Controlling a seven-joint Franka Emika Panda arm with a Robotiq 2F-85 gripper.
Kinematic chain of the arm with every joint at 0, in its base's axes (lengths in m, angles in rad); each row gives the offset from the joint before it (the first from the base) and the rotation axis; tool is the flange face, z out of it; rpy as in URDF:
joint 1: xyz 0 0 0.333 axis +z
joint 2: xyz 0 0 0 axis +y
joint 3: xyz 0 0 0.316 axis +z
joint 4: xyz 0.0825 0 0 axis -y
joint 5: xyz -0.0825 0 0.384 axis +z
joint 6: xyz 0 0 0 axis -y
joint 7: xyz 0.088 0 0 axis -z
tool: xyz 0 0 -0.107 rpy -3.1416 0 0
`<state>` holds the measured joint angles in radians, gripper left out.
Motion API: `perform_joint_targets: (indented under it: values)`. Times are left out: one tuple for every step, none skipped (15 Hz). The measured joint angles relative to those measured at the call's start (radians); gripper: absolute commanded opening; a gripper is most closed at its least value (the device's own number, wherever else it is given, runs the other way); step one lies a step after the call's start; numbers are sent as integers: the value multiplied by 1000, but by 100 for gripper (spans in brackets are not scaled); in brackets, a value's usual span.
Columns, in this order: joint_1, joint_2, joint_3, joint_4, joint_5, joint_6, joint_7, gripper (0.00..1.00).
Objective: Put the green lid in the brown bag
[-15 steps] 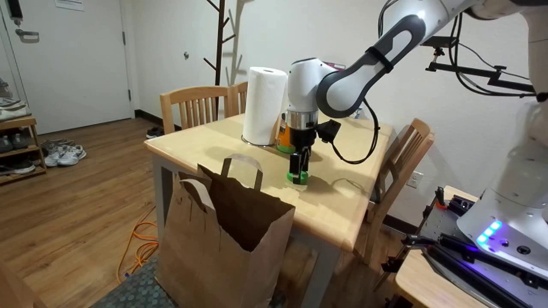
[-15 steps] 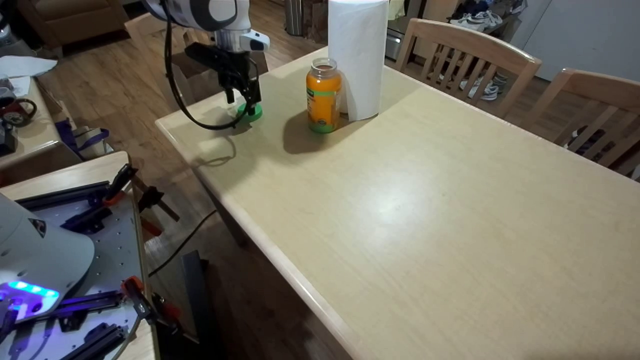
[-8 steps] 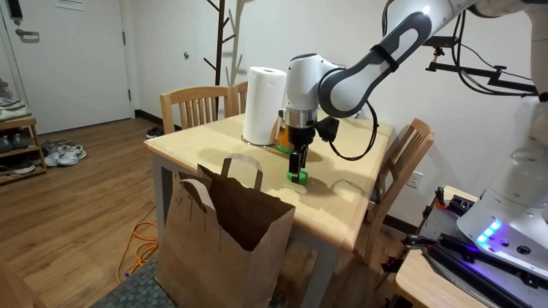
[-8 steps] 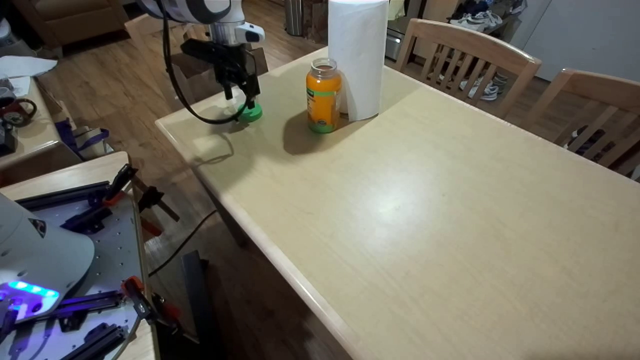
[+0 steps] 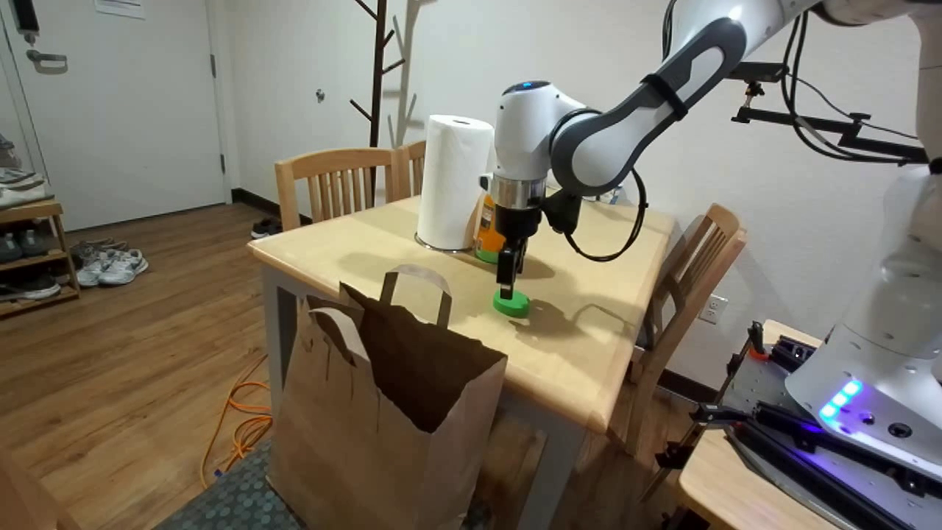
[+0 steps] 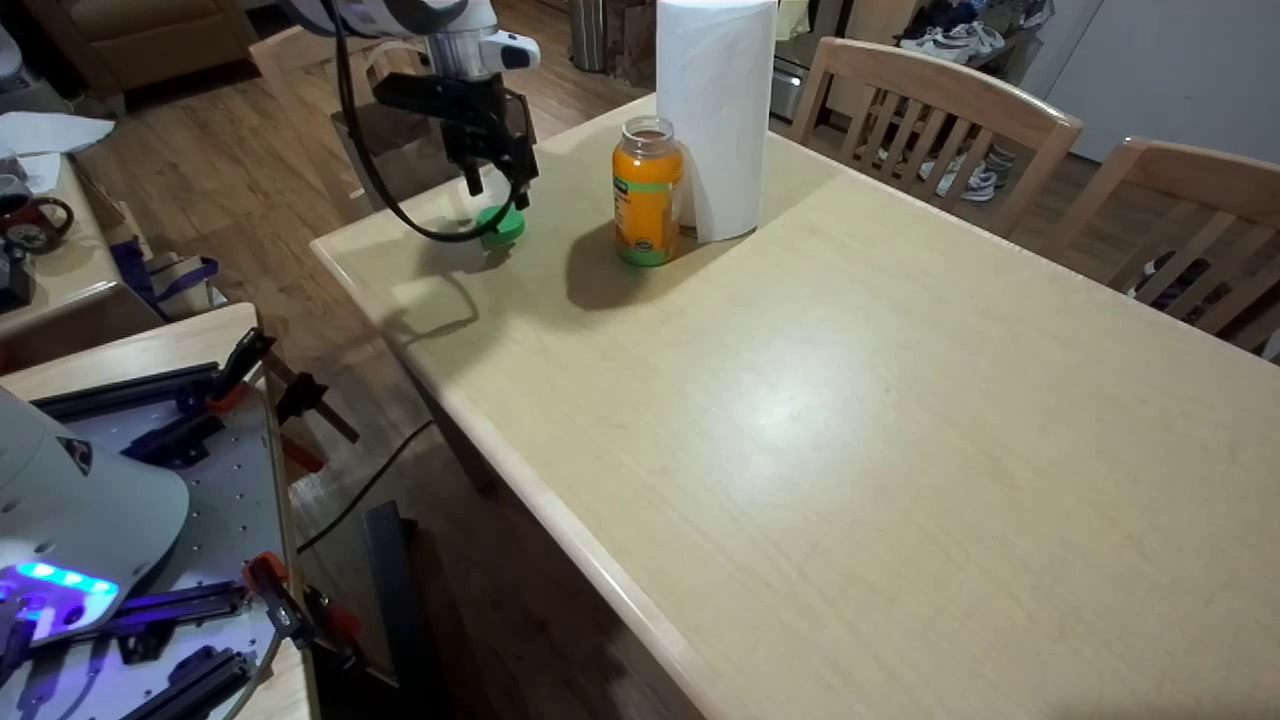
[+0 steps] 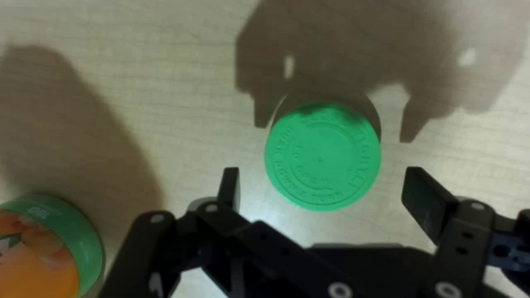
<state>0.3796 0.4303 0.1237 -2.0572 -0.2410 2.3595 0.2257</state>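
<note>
The green lid (image 5: 511, 303) lies flat on the table in both exterior views (image 6: 503, 228), near the table corner by the bag. In the wrist view the lid (image 7: 323, 157) sits between and ahead of the fingers, with a gap on each side. My gripper (image 7: 322, 169) is open and holds nothing. In an exterior view its fingertips (image 5: 509, 288) hover just above the lid. The brown bag (image 5: 383, 442) stands open on a chair beside the table, its mouth lower than the gripper; its inside bottom is hidden.
An orange jar (image 6: 648, 205) without a cap stands behind the gripper, beside a paper towel roll (image 6: 712, 120). The jar also shows at the wrist view's lower left (image 7: 37, 248). Wooden chairs (image 5: 335, 180) surround the table (image 6: 800, 400). The bag's looped handles (image 5: 419, 276) stick up.
My gripper has risen slightly; its fingertips, low beside the lid a second ago, are now above it. The lid stays on the table in the same place.
</note>
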Motion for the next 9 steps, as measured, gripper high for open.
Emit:
perform_joint_targets:
  values:
    - [-2,0,-2,0,0,4,0,100]
    - [-4,1,-2,0,0,7,0,100]
    - [-6,1,-2,0,0,9,0,100]
    - [-7,3,-2,0,0,11,0,100]
    - [-7,4,-2,0,1,13,0,100]
    - [-7,7,-1,0,1,15,0,100]
    - [-7,10,-1,0,1,19,-1,100]
    - [-8,13,0,0,2,23,-1,100]
    - [-8,16,1,0,4,27,-1,100]
